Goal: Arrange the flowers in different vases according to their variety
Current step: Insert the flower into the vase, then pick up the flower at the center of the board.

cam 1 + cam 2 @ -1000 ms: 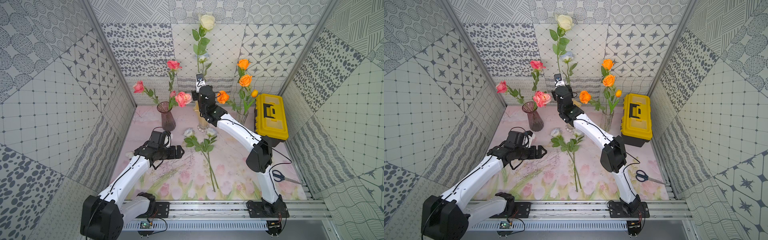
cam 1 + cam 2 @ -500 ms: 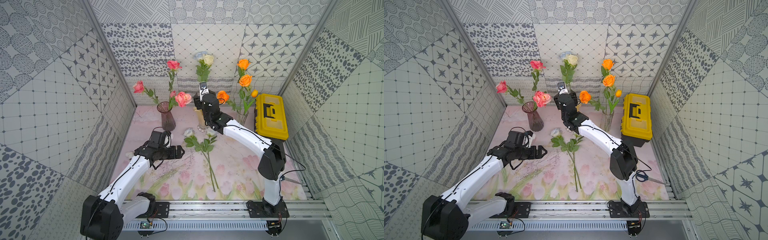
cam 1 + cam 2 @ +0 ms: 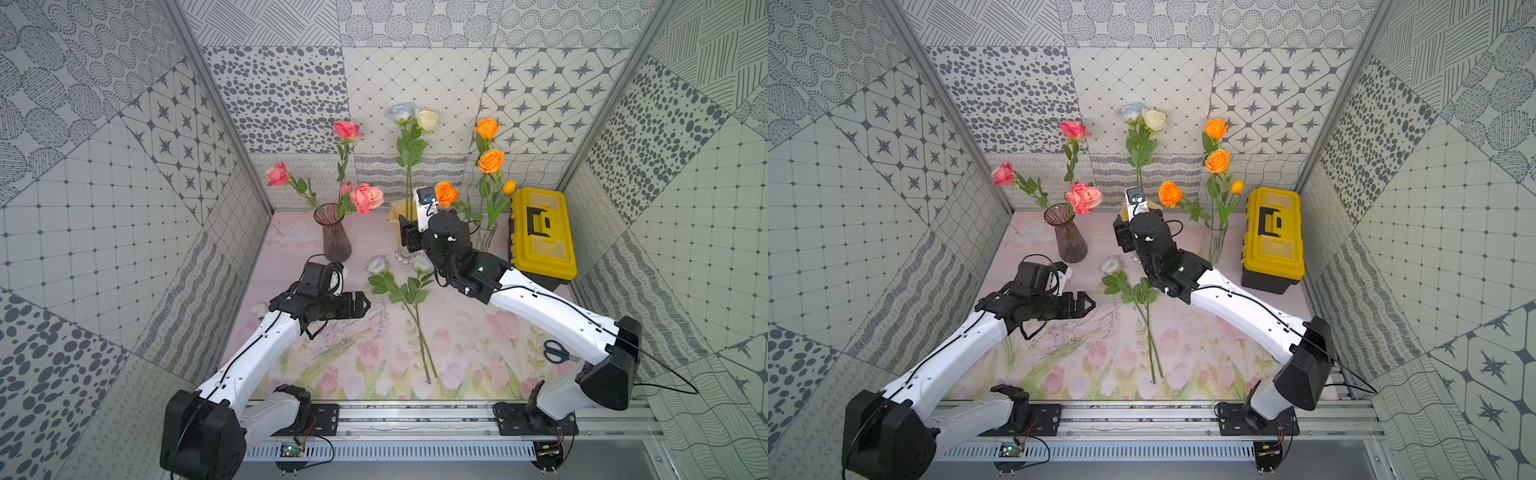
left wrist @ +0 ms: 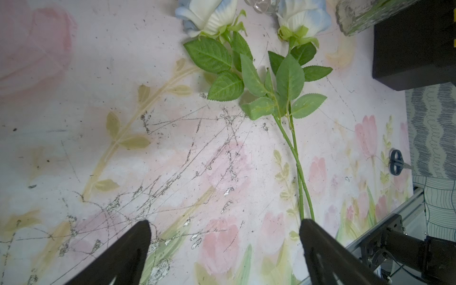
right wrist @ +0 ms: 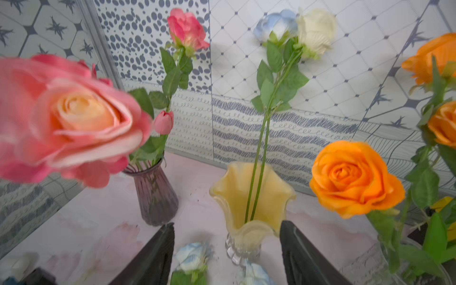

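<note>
Though half-hidden from above, cream vase [image 5: 230, 195] beyond parted right gripper [image 5: 227, 223]; left gripper [image 4: 225, 222] agape.

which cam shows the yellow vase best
The right wrist view: the yellow vase stands whole and close, wavy rim to glass foot, two stems in it. In both top views the right arm hides most of it. The left wrist view catches only its foot.

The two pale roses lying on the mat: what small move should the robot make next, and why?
Probably lower the open, empty right pincer onto one stem of the loose pale roses. The cream-yellow vase already holds two like them, and the right pincer stands open at that vase.
</note>
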Motion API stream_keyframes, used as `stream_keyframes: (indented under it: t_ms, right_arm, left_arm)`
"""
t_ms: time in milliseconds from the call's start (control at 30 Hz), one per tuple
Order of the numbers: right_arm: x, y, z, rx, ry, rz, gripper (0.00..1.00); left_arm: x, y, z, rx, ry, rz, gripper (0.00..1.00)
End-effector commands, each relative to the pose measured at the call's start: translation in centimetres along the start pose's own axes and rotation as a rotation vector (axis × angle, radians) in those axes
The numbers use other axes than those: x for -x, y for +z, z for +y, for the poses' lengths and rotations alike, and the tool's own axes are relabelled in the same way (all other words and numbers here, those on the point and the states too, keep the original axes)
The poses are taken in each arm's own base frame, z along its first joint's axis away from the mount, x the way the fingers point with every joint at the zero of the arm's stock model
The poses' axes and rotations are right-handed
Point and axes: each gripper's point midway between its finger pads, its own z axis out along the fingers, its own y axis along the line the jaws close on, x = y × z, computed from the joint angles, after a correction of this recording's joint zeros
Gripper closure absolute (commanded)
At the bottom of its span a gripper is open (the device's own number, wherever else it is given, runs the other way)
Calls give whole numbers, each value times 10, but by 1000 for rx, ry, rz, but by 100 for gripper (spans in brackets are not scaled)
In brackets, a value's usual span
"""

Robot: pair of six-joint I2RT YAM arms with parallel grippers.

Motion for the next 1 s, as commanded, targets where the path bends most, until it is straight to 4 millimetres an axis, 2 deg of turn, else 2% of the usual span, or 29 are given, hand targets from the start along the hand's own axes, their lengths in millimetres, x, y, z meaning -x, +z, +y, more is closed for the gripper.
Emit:
stream_keyframes:
  t_ms: [0,133,400,800,967]
  right_arm:
    - [-32,-21,6,68,43,108,29]
    - [-72,-40,14,133,46,224,29]
    - [-126,-62,24,222,53,384,29]
    - [-205,-67,62,388,39,676,30]
    - [-233,-62,67,392,50,786,30]
  left_arm:
    - [-1,0,-3,-15,6,0,1]
    - [-1,-2,-4,-21,14,-9,1]
    - [0,-2,-6,-26,13,-11,1]
    - [-1,-3,-7,-37,17,-9,1]
    - [-2,-2,-7,-35,19,-3,1]
